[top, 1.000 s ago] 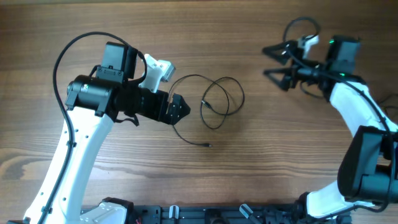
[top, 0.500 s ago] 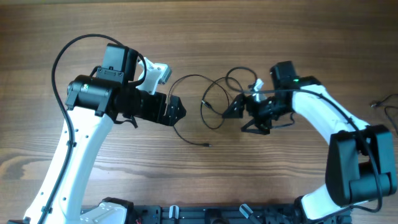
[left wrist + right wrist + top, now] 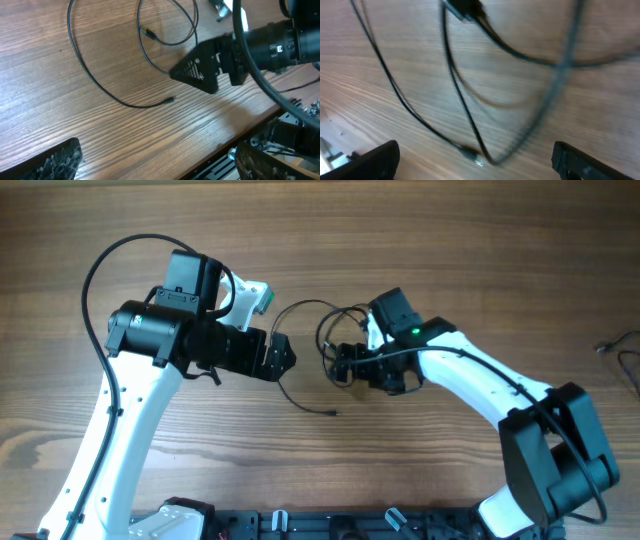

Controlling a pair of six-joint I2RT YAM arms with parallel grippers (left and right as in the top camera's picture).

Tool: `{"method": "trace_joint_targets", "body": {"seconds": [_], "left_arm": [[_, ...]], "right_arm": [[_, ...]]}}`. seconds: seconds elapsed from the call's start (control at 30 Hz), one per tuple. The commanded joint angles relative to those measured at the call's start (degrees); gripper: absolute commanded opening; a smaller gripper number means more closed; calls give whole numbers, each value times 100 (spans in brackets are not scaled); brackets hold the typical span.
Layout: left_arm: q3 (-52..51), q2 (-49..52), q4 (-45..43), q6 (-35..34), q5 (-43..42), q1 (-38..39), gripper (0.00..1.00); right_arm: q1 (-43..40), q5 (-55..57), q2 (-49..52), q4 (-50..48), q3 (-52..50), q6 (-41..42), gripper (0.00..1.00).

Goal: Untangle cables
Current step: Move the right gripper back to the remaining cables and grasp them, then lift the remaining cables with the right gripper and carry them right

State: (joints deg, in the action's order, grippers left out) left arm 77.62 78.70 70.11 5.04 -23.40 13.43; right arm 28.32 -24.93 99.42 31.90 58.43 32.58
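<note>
The cables (image 3: 305, 302) are thin black cords in loose overlapping loops at the table's middle. One strand runs down to a small plug end (image 3: 333, 413). My left gripper (image 3: 284, 358) is open and empty just left of the loops. In the left wrist view a plug end (image 3: 170, 100) lies ahead of its spread fingers (image 3: 55, 160). My right gripper (image 3: 345, 367) is open, low over the loops' right part. The right wrist view is blurred and shows cords and a plug (image 3: 472, 154) between its fingers (image 3: 590, 162), nothing gripped.
Another thin black cord (image 3: 618, 345) lies at the table's right edge. A black rail (image 3: 350, 525) runs along the front edge. The right gripper shows as a black wedge (image 3: 197, 72) in the left wrist view, close to the loops.
My right arm swept from the far right of the table to the middle and now sits over the cable loops. The loops have not moved. My left arm barely moved.
</note>
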Motion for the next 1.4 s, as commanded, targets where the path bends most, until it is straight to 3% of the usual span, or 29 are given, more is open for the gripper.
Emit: {"method": "trace_joint_targets", "body": {"seconds": [0.0, 0.13, 0.17, 0.2, 0.27, 0.3, 0.33, 0.47, 0.63, 0.83, 0.97, 1.1, 1.27, 1.37], "left_arm": [[4, 17, 9, -105, 52, -7, 100], [4, 17, 24, -105, 52, -4, 100], [4, 17, 22, -103, 55, -4, 100], [4, 17, 22, -103, 55, -7, 100], [4, 17, 20, -103, 55, -7, 100], [4, 17, 20, -103, 55, -7, 100], [4, 17, 20, -103, 55, -7, 100], [4, 17, 20, -101, 57, -7, 100], [4, 17, 17, -103, 55, -7, 100], [4, 17, 22, -103, 55, -7, 100], [4, 17, 24, -103, 55, -4, 100], [4, 17, 24, -103, 55, -7, 100], [4, 17, 44, -103, 57, -7, 100], [4, 17, 44, -101, 57, -7, 100]], "right_arm": [[247, 334, -26, -376, -2, 310, 100], [520, 1152, -24, -584, -2, 763, 100], [557, 1257, -24, -601, -2, 802, 95], [590, 1333, -24, -623, -2, 804, 84], [601, 1349, -24, -640, -2, 804, 41], [601, 1351, -24, -638, -2, 800, 14], [601, 1351, -24, -636, -2, 802, 4], [601, 1346, -24, -562, -2, 789, 4], [601, 1333, -70, -293, 63, -181, 4], [573, 1961, -551, 839, 940, -802, 4], [573, 3279, -1167, 1733, 2105, -1182, 4], [562, 5090, -1694, 1974, 2997, -1329, 4], [232, 7370, -2387, 1729, 3569, -1803, 4], [-328, 7960, -2745, 1150, 3578, -2428, 4]]}}
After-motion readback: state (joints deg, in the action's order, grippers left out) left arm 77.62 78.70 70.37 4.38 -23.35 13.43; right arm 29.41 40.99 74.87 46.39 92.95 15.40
